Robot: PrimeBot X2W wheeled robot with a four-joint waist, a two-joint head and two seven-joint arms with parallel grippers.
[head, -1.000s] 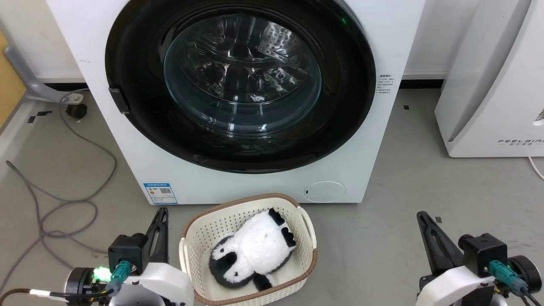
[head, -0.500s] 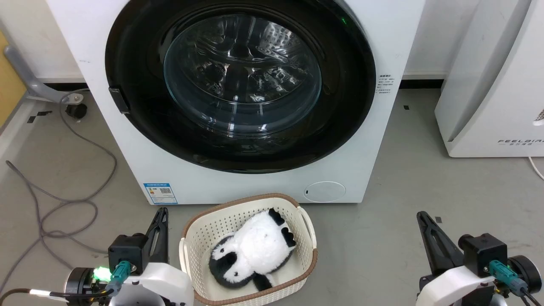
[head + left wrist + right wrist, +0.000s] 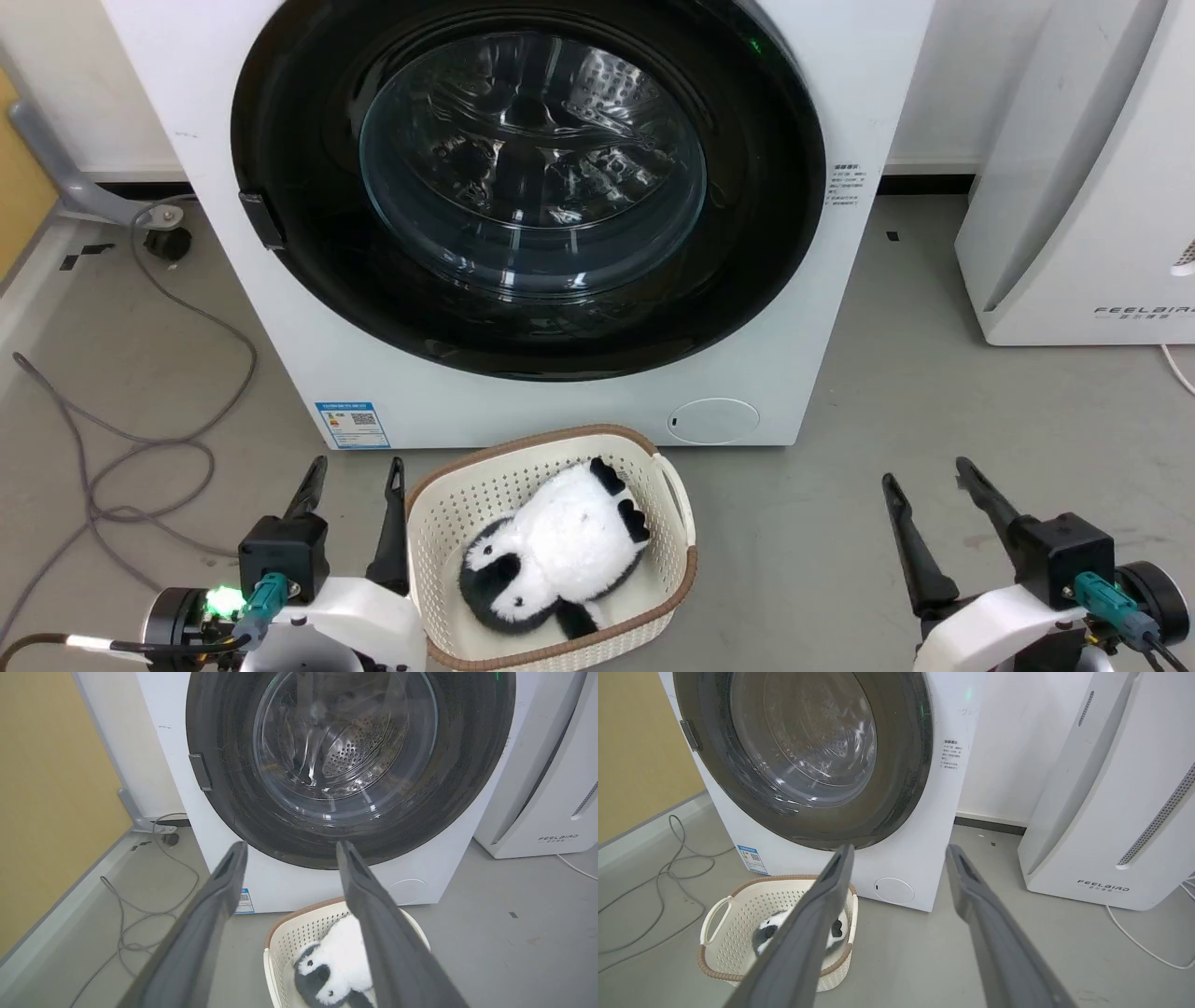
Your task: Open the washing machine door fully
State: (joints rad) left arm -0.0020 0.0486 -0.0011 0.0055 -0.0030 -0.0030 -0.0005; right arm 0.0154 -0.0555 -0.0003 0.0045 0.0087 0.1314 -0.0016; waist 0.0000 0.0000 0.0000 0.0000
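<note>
On the grey floor at far left, a grey cable (image 3: 140,439) lies in loose loops. At lower left of the head view, the left gripper (image 3: 357,467) hangs low with its two dark fingers spread apart, holding nothing, well short of the machine.

At centre stands the white washing machine (image 3: 560,411), a blue sticker (image 3: 352,425) low on its front. The washing machine door (image 3: 527,187), a glossy black disc with a bulging glass bowl, sits flush against the front, shut. A small dark handle tab (image 3: 261,219) shows at its left rim.

Just before the machine, between the two grippers, a cream laundry basket (image 3: 541,439) holds a black-and-white plush toy (image 3: 560,541).

At lower right, the right gripper (image 3: 924,471) has its fingers parted and empty, well apart from the door. Far right stands a white appliance marked FEELBIRD (image 3: 1074,187).

Judged from this, none of the opening is done. Neither gripper touches the door, and the reach to the handle, the pull and the full swing all remain.
</note>
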